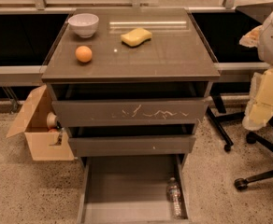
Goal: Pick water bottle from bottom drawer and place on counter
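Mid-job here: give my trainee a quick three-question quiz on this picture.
1. True or false: the water bottle lies in the bottom drawer, by its right wall as pictured.
2. What sits on the counter along with the bowl and sponge? A) orange B) cup C) spoon
3. Fill in: the pincer is ___ view.
Key: 1 true; 2 A; 3 in.

White bowl (83, 24) upper left of frame; orange (83, 54) just below it; yellow sponge (136, 37) top centre; open cardboard box (36, 136) left edge, on speckled floor (15, 190); black chair legs (262, 175) lower right.
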Robot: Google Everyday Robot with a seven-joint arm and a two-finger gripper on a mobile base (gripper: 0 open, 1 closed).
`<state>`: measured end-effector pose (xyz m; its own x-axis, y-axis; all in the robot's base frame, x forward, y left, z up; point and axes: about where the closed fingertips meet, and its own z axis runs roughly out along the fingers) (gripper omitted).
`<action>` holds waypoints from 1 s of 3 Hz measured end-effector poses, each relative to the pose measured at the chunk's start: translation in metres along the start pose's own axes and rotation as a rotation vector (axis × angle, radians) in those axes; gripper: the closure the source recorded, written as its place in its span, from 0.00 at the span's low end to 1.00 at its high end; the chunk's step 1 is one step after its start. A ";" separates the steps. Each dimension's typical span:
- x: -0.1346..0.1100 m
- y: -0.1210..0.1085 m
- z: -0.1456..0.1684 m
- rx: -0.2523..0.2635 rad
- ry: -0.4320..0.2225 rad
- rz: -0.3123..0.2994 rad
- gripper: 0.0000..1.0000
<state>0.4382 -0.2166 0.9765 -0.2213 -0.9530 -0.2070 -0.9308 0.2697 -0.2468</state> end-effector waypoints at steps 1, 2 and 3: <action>0.000 0.001 0.004 -0.004 -0.006 0.008 0.00; 0.002 0.010 0.029 -0.033 -0.046 0.067 0.00; -0.004 0.028 0.094 -0.078 -0.138 0.189 0.00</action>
<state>0.4404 -0.1924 0.8815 -0.3569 -0.8571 -0.3715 -0.8974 0.4251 -0.1185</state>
